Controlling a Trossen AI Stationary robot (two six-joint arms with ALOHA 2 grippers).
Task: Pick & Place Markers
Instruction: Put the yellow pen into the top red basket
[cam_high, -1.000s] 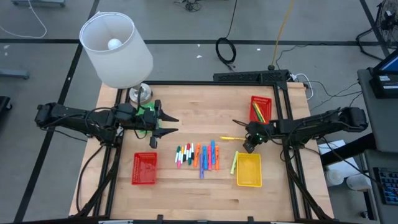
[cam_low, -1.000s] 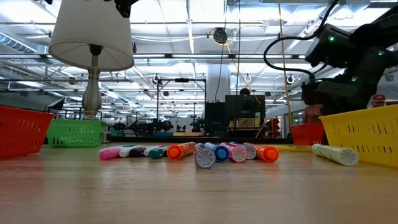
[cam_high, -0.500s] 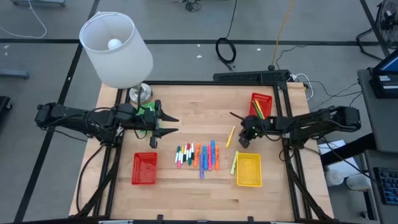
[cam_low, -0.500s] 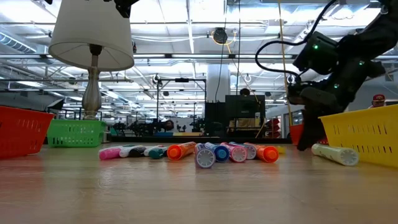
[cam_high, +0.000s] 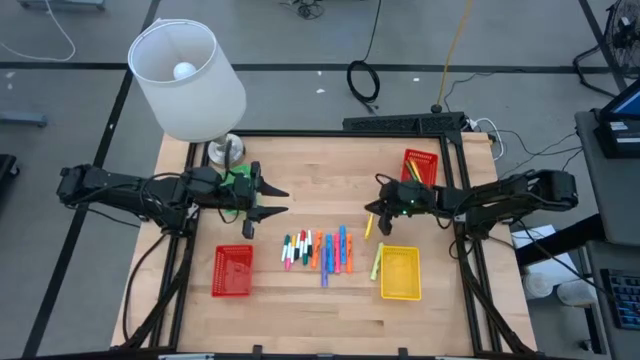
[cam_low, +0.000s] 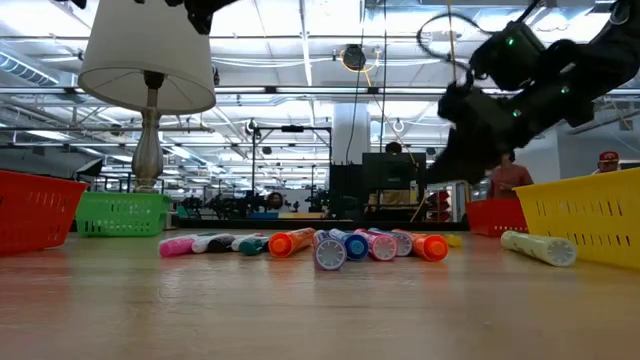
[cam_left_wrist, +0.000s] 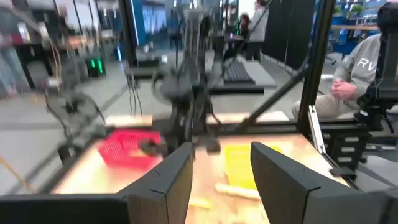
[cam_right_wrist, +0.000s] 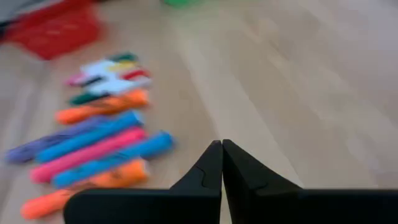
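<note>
Your right gripper (cam_high: 374, 205) hangs above the table (cam_high: 300, 310) with its two fingers (cam_right_wrist: 211, 163) pressed flat together and nothing between them. Just beside it, toward the front edge of the table, a yellow marker (cam_high: 368, 225) lies loose on the wood. A little farther that way the yellow basket (cam_high: 400, 273) sits with a pale yellow-green marker (cam_high: 377, 262) along its side. Out ahead of the gripper's tips, toward the middle of the table, you have the row of markers (cam_high: 318, 250) lying side by side: orange, blue and pink ones nearest, white-barrelled ones with green and red ends beyond them. Behind the gripper, by its own arm, the red basket (cam_high: 420, 172) holds a few markers. Past the row, the second red basket (cam_high: 233, 270) rests near the front edge. Farthest across, your left gripper (cam_high: 277, 200) waits with its fingers spread and empty, next to the green basket (cam_high: 236, 176) and the lamp (cam_high: 186, 80).
</note>
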